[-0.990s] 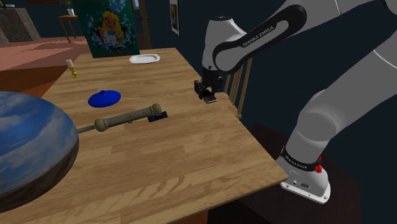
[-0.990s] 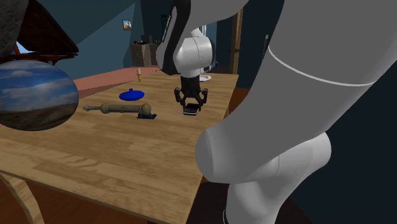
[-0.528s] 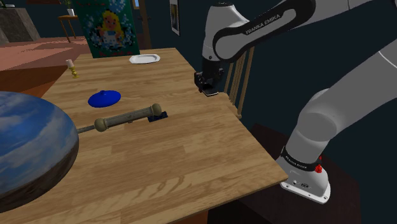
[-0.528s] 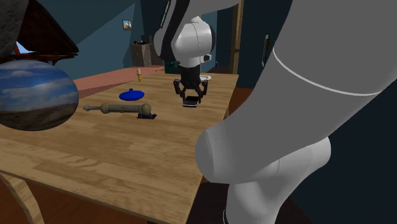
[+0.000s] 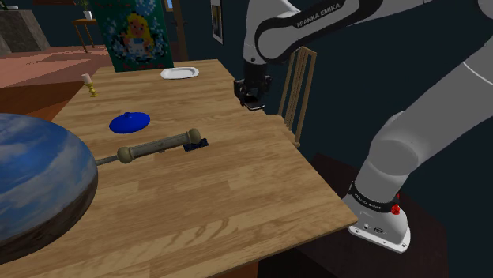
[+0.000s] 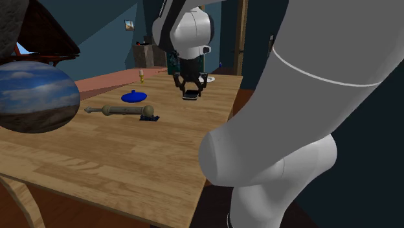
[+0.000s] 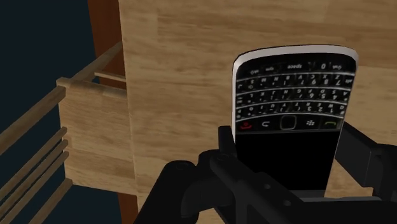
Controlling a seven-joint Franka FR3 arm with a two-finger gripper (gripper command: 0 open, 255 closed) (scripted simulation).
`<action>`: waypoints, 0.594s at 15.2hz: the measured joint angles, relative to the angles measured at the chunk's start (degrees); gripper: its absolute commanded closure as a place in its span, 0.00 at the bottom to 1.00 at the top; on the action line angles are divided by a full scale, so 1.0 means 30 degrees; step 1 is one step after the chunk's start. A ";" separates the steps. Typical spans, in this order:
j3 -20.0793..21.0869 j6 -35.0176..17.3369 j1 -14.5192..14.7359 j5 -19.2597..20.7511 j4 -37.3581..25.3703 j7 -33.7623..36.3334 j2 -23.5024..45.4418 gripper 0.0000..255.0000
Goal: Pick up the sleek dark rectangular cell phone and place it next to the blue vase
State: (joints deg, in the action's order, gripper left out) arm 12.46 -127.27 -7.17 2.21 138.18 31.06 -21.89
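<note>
The tool (image 7: 289,151) clasps the phone (image 7: 292,89), its lower end seemingly hidden

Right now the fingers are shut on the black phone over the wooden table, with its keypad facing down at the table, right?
Not quite. The fingers are shut on the black phone over the wooden table, but its keypad faces up, away from the table and toward the camera, as the wrist view shows.
</note>
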 measured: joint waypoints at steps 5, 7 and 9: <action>0.0837 0.0163 -0.0207 0.0925 -0.3658 0.1250 0.3667 1.00; 0.1104 0.0440 -0.0237 0.1456 -0.5489 0.1771 0.5319 1.00; 0.1316 0.0709 -0.0161 0.1952 -0.7070 0.2270 0.6750 1.00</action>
State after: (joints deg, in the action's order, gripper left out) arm 16.40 -125.14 -7.65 8.07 116.97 37.87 -1.64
